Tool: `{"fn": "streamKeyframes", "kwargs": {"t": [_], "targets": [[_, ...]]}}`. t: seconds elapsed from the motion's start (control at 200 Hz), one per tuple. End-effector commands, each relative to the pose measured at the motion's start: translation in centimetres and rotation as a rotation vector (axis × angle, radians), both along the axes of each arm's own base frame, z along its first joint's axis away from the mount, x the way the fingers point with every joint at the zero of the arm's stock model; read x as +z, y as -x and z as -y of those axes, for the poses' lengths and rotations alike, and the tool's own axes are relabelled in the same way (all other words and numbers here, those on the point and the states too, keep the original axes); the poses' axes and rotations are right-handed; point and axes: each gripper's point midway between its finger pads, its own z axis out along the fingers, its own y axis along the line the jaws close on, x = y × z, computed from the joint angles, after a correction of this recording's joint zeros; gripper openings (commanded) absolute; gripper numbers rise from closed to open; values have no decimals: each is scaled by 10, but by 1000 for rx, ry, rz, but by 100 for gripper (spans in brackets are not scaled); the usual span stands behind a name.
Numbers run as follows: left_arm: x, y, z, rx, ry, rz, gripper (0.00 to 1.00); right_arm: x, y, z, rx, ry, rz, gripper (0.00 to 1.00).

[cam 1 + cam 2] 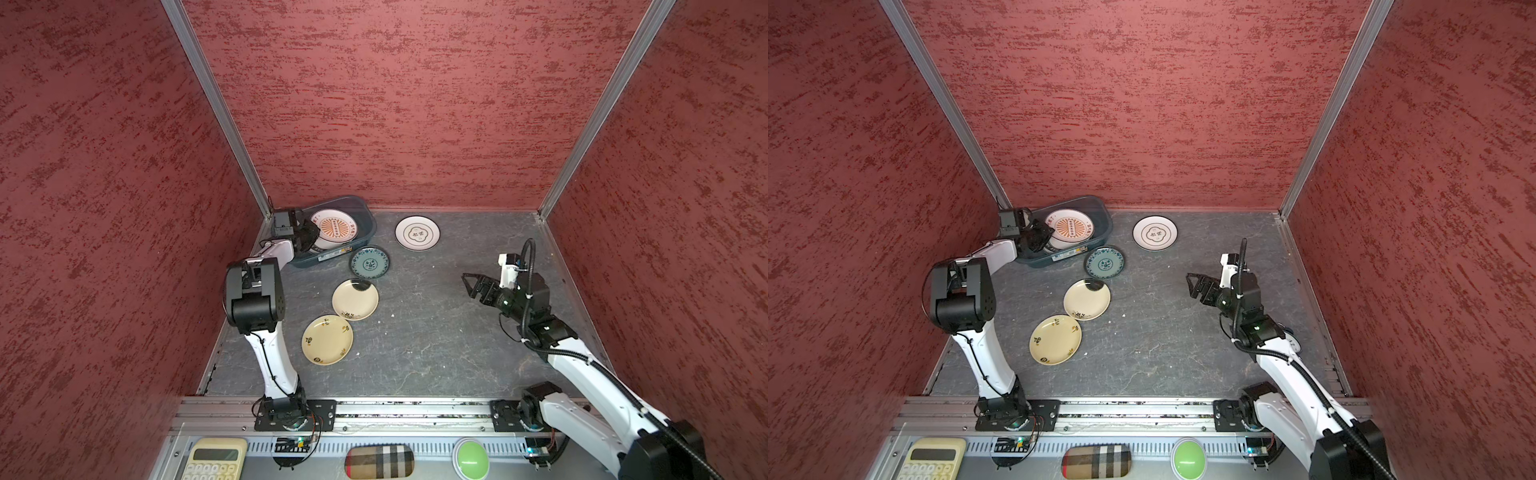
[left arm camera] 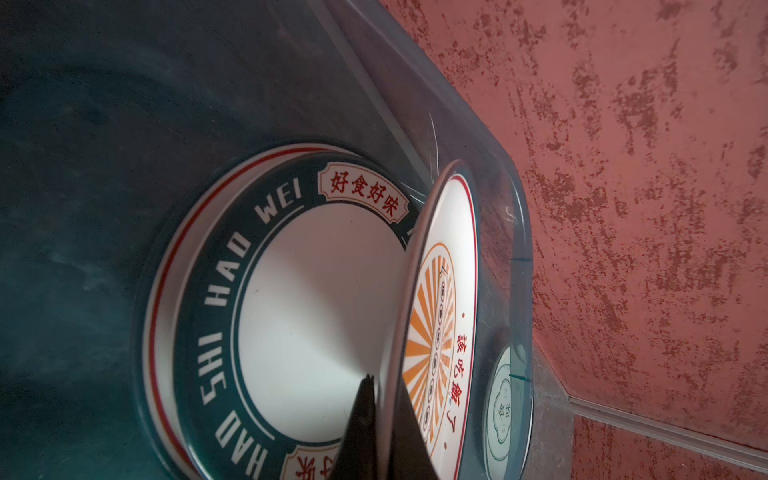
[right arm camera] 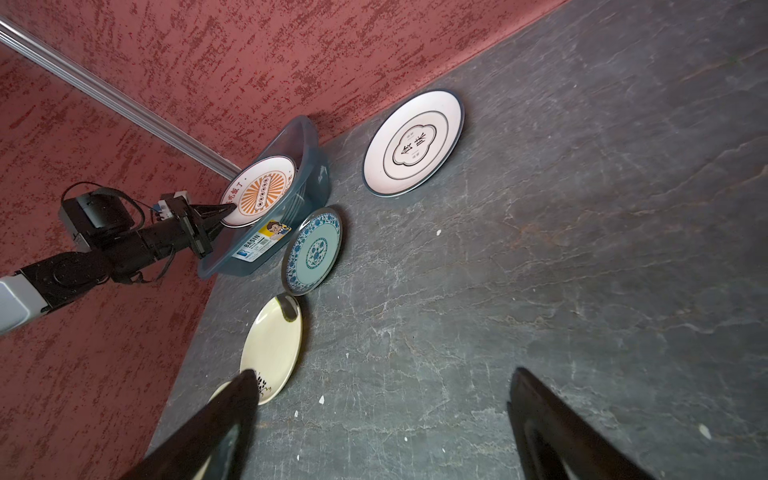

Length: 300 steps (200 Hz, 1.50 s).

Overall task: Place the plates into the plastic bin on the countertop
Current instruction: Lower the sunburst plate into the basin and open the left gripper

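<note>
Red walls [image 1: 395, 104] box in your grey desk [image 1: 436, 332]. At the far left, your left jaws pinch the rim of the sunburst plate [image 1: 334, 226], which sits tilted inside the bin [image 1: 370, 230] over a teal-rimmed plate [image 2: 324, 291]. Your right jaws hang spread and empty at the right. A white plate [image 1: 417, 233] lies far on the desk, a teal plate [image 1: 369, 262] just beside the bin, and a cream plate [image 1: 355, 299] and another [image 1: 327, 339] nearer.

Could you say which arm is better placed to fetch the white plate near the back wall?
Likely the right: right gripper open, empty, nearer the white plate; left gripper shut on the sunburst plate.
</note>
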Motion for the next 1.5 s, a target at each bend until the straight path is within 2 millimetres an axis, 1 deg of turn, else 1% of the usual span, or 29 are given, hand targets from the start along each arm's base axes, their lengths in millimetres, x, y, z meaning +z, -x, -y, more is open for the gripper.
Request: {"fn": "streamKeyframes", "kwargs": {"t": [0.0, 0.135, 0.261, 0.366, 0.391, 0.411, 0.446, 0.516, 0.536, 0.566, 0.616, 0.621, 0.631, 0.636, 0.646, 0.751, 0.922, 0.982, 1.067, 1.217, 1.398, 1.498], "targets": [[11, -9, -7, -2, 10, 54, 0, -1, 0, 4, -25, 2, -1, 95], [3, -9, -9, -6, 2, 37, 0, -4, 0, 4, -24, 7, -9, 95], [-7, -8, -10, -11, 0, 14, 7, -4, 0, 5, -26, 13, -15, 95], [-14, -7, -12, -6, 0, 1, 11, -5, 0, 7, -34, 19, -16, 95], [-15, -7, -12, -7, -1, -1, 13, -5, 1, 7, -35, 18, -15, 95], [-15, -7, -13, -7, -3, -2, 17, -4, 1, 7, -36, 18, -14, 95], [-16, -7, -13, -11, -4, -4, 27, -5, 1, 7, -36, 18, -13, 95], [-15, -7, -12, -26, -14, 5, 39, -4, 1, 7, -35, 18, -10, 95], [-15, -6, -13, -28, -18, 4, 45, -5, 1, 7, -37, 17, -14, 95], [-13, -6, -13, -32, -24, 7, 59, -5, 1, 7, -37, 17, -14, 95], [-11, -6, -12, -41, -36, 13, 78, -5, 1, 7, -39, 15, -13, 95], [-11, -6, -12, -41, -37, 13, 82, -5, 1, 7, -39, 15, -14, 95], [-11, -6, -12, -44, -40, 14, 95, -5, 1, 7, -38, 13, -15, 95], [-10, -6, -12, -44, -42, 15, 97, -5, 1, 7, -38, 13, -14, 95], [-10, -6, -12, -45, -43, 16, 100, -4, 1, 7, -37, 13, -11, 95], [-4, -5, -14, -47, -62, 25, 99, -5, 0, 4, -27, 1, -13, 95], [1, -3, -18, -36, -90, 9, 100, -9, -1, 3, -24, 1, -26, 95], [3, -2, -17, -51, -101, 14, 99, -10, -1, 3, -24, 1, -28, 95], [11, -2, -12, -99, -137, 55, 99, -11, -1, 2, -19, 1, -30, 95], [14, 3, -13, -97, -184, 41, 100, -12, -1, 1, -14, 1, -33, 95], [22, 3, -14, -84, -231, 34, 99, -15, -2, 0, -7, 4, -43, 95], [21, 4, -16, -78, -237, 21, 99, -14, -2, 0, -4, 6, -42, 95]]}}
